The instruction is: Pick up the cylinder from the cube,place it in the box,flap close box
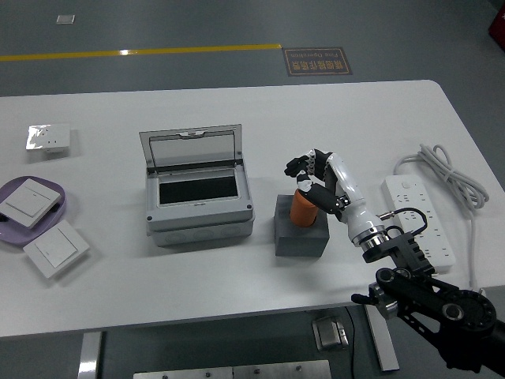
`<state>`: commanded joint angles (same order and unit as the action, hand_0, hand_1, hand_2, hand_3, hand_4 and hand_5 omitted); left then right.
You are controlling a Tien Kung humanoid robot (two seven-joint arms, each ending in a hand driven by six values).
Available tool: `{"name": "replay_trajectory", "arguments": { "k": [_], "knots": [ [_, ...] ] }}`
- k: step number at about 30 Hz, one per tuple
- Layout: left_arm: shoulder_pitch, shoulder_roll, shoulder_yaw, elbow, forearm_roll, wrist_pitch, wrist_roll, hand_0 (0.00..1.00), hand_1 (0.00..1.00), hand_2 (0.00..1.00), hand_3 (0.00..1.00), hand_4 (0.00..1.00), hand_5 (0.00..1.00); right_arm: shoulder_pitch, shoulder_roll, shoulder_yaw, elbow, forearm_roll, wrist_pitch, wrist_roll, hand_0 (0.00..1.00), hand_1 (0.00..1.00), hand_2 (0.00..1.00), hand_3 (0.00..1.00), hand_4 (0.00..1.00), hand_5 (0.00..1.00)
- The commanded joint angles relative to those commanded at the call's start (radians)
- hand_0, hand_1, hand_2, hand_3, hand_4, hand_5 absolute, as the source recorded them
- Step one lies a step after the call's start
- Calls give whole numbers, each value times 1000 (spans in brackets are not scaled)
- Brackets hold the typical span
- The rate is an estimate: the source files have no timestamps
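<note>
Sitting upright on gray cube (301,234), bench middle: orange cylinder (303,208). Right hand (314,180) at its 12 o'clock, fingers curled near top. Looks light, hard, smooth, maybe slippery; grab sides, squeeze gently. Box (199,201) at 9 o'clock, lid up.

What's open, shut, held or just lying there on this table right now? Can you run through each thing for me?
Box: lid flap up, open, inside dark.
Orange cylinder: upright on the cube, right hand's fingers near its top.
Grey cube: resting on the table, carrying the cylinder.
Right hand: partly closed, empty, beside the cylinder.
Power strip: lying flat, cable coiled beside it.
Purple plate: holds one wall switch.
</note>
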<state>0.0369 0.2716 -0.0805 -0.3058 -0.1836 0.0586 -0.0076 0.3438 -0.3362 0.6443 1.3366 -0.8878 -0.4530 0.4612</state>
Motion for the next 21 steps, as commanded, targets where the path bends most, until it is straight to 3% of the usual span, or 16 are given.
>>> {"name": "replay_trajectory", "arguments": {
  "k": [12, 13, 17, 18, 21],
  "knots": [
    [1, 1, 4, 1, -3, 0, 0, 614, 630, 626, 662, 730, 238, -7, -6, 19, -3, 8, 20, 5, 486, 435, 390, 277, 2, 2],
    [2, 1, 4, 0, -3, 0, 0, 614, 630, 626, 662, 730, 238, -8, -6, 19, -3, 10, 20, 7, 575, 487, 454, 412, 244, 2],
    [4, 1, 6, 1, -4, 0, 0, 614, 630, 626, 662, 730, 238, -9, -4, 21, -5, 14, 22, 12, 575, 487, 454, 412, 244, 2],
    [4, 1, 6, 1, -5, 0, 0, 614, 630, 626, 662, 733, 246, -9, -4, 21, -5, 14, 23, 12, 602, 618, 604, 657, 442, 168],
    [5, 2, 7, 1, -6, 0, 1, 614, 630, 626, 662, 733, 246, -10, -3, 22, -7, 20, 24, 17, 602, 618, 604, 657, 442, 168]
  ]
}}
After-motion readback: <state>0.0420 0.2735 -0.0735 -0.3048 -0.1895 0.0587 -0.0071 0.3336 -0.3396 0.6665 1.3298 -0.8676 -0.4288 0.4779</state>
